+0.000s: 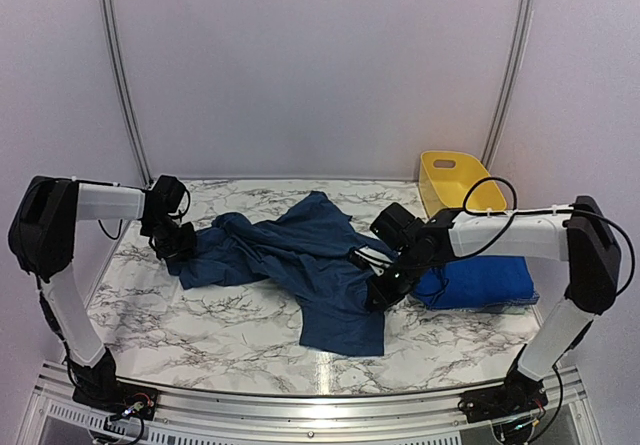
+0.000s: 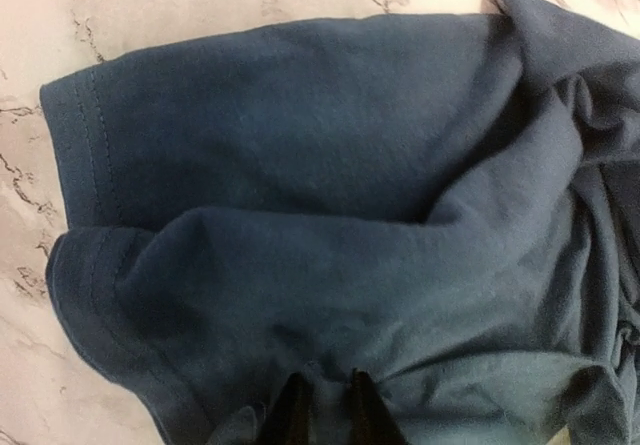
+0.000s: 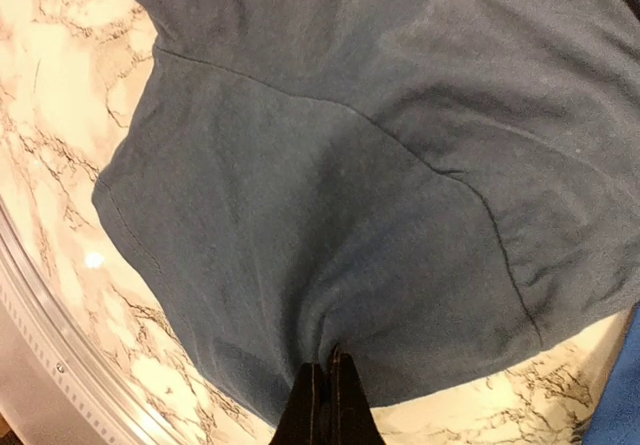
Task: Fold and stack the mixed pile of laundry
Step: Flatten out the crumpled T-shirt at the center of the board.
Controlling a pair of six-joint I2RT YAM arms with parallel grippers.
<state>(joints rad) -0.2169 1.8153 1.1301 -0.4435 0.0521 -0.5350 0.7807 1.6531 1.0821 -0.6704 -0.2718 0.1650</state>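
A large dark denim-blue T-shirt (image 1: 300, 255) lies rumpled across the middle of the marble table. My left gripper (image 1: 178, 240) is at its left end, shut on a bunch of the cloth near a sleeve; the left wrist view shows the gripper (image 2: 328, 405) pinching the shirt (image 2: 330, 185). My right gripper (image 1: 385, 290) is at the shirt's right side, shut on a fold of it; the right wrist view shows the gripper (image 3: 327, 385) and the shirt (image 3: 350, 165). A folded royal-blue garment (image 1: 480, 280) lies under my right arm. The checked shirt's edge shows beneath it.
A yellow plastic tub (image 1: 450, 180) stands at the back right. A corner of the royal-blue garment (image 3: 615, 405) shows at the right wrist view's lower right. The table's metal front rail (image 1: 320, 405) runs along the near edge.
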